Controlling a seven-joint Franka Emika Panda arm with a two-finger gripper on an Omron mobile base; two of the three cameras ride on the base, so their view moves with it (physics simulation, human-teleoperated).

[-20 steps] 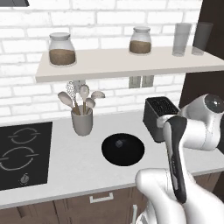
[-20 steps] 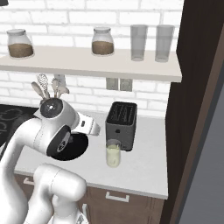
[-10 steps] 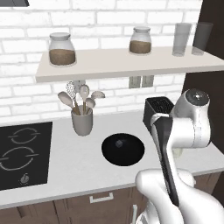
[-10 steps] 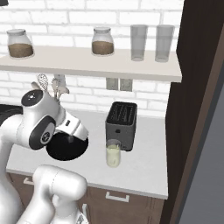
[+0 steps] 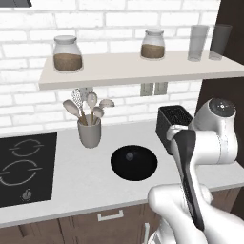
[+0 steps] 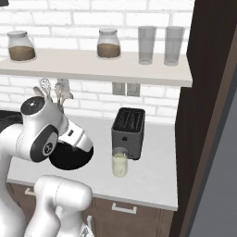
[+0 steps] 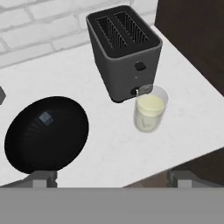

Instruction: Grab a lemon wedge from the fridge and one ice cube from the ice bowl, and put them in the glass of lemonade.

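My hand hovering fingers apart and holding nothing above the white table, wide black ice bowl sitting left of the small clear lemonade glass, black toaster standing just behind it

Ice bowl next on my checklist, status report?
Pincer open, empty, above counter. Ice bowl holds one cube. Glass of lemonade beside toaster.

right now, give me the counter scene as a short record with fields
ice bowl: black, on the white counter, one pale cube inside
glass of lemonade: upright, right in front of the toaster
toaster: black, two slots, by the brick wall
end effector: above the counter edge, tips wide apart, holding nothing
shelf: two jars, two tall grey glasses
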